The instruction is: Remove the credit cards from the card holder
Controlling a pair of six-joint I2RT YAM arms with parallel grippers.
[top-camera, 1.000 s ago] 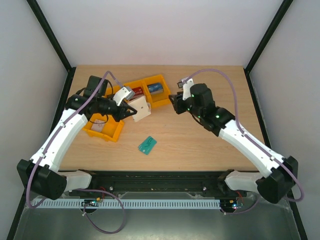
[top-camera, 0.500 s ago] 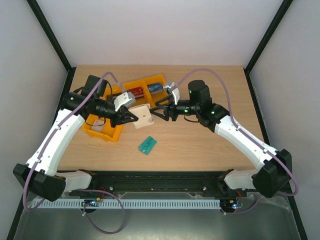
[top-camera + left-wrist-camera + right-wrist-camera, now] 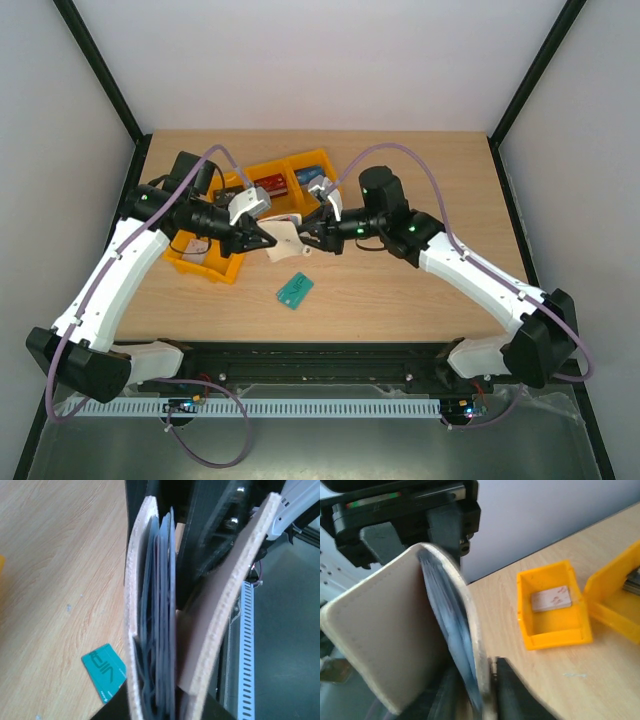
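The card holder (image 3: 285, 238) is beige outside, with blue-grey inner pockets. A teal card (image 3: 294, 290) with dark lettering lies on the light wood-grain counter (image 3: 400, 290); the bins (image 3: 215, 262) are bright yellow.

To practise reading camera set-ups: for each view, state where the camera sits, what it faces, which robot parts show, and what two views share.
Top external: above and behind the bases, looking down at the table, both arms, left gripper and right gripper at the card holder.
Left wrist: on left arm, facing the card holder edge-on, teal card beyond; own fingers below.
Right wrist: on right arm, facing card holder, left gripper, yellow bin; own fingers below.
Shared: both wrist views show the card holder.
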